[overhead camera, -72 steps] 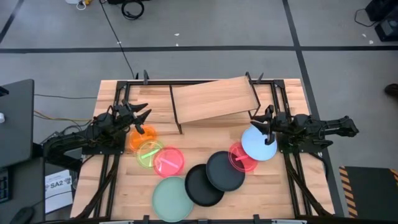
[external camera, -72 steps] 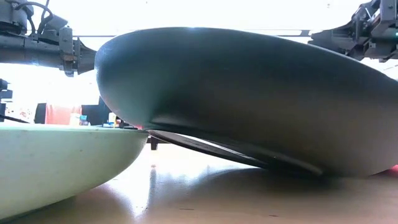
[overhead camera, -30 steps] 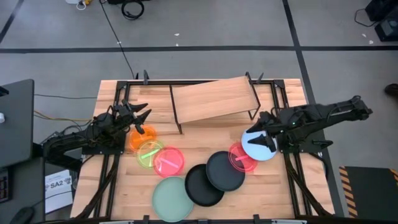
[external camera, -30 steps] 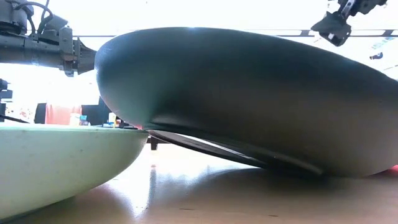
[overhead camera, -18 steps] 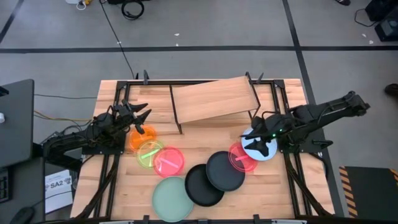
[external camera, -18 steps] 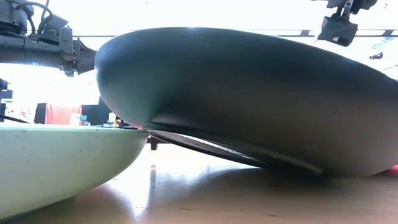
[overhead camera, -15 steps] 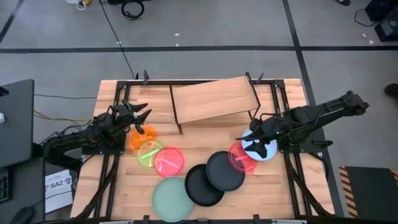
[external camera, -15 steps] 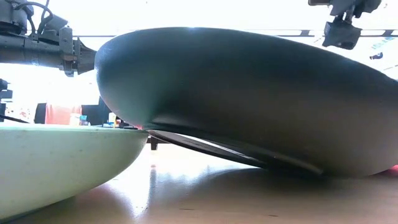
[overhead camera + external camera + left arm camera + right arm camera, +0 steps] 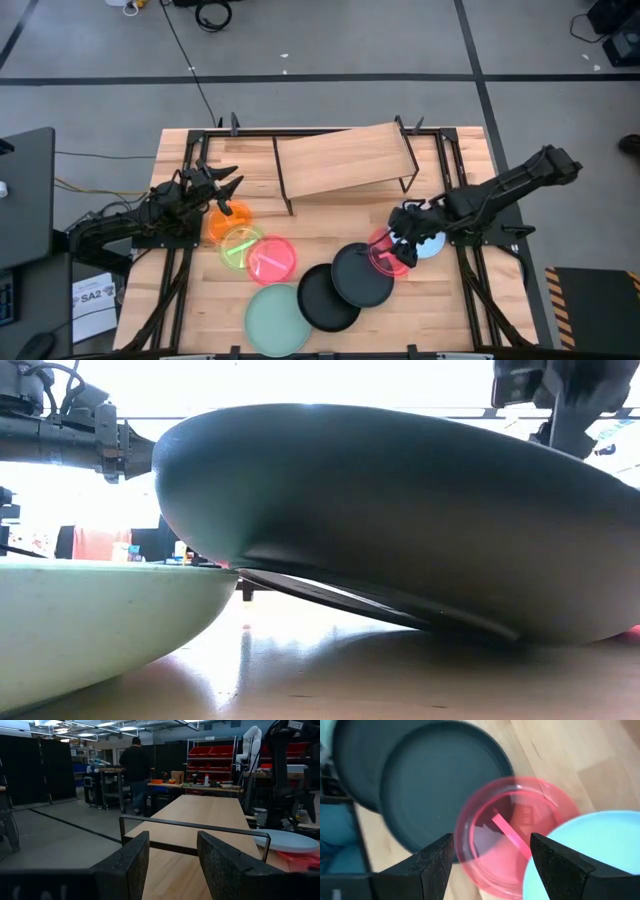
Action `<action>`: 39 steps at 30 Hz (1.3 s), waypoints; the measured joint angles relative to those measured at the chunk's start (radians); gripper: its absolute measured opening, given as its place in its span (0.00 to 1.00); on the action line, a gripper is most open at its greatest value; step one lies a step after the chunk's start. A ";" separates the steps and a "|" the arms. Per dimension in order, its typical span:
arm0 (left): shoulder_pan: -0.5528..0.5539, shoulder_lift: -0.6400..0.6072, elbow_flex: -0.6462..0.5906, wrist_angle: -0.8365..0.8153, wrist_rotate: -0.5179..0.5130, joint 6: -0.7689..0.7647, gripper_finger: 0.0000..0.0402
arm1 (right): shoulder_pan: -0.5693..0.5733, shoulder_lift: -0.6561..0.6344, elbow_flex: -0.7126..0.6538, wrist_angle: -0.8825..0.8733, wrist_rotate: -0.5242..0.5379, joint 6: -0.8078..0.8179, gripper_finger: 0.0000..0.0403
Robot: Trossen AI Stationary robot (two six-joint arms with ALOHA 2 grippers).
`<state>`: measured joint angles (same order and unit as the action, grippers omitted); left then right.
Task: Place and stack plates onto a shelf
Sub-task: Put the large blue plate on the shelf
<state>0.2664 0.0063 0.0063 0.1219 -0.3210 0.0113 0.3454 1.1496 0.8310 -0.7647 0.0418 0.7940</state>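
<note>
Eight plates lay on the tabletop (image 9: 200, 300), none on the shelf (image 9: 340, 160). Nearest the front edge: mint-green plate (image 9: 277, 317), then two overlapping black plates (image 9: 345, 282), which blocked most of the low view. Right gripper (image 9: 403, 243) hung spread wide, holding nothing, over the red plate (image 9: 385, 255), half-hiding the light-blue plate (image 9: 432, 246). Left gripper (image 9: 228, 190) waited open and empty above the orange plate (image 9: 222, 222). Green plate (image 9: 240, 246) and pink plate (image 9: 270, 259) overlapped nearby.

Right pincer (image 9: 403, 243) open, pointing down, arm stretched inward; left pincer (image 9: 229, 190) open — arm folded, level.
</note>
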 joint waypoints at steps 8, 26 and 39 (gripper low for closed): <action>0.000 0.000 0.000 0.000 0.000 0.000 0.43 | -0.002 0.103 0.000 -0.115 0.002 0.062 0.66; 0.000 0.000 0.000 0.000 0.000 0.000 0.43 | -0.001 0.321 0.000 -0.126 -0.007 0.075 0.66; 0.000 0.000 0.000 0.000 0.000 -0.001 0.43 | -0.001 0.371 0.000 -0.127 -0.018 0.075 0.47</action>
<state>0.2664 0.0063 0.0063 0.1218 -0.3213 0.0106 0.3443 1.5204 0.8307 -0.8921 0.0239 0.8690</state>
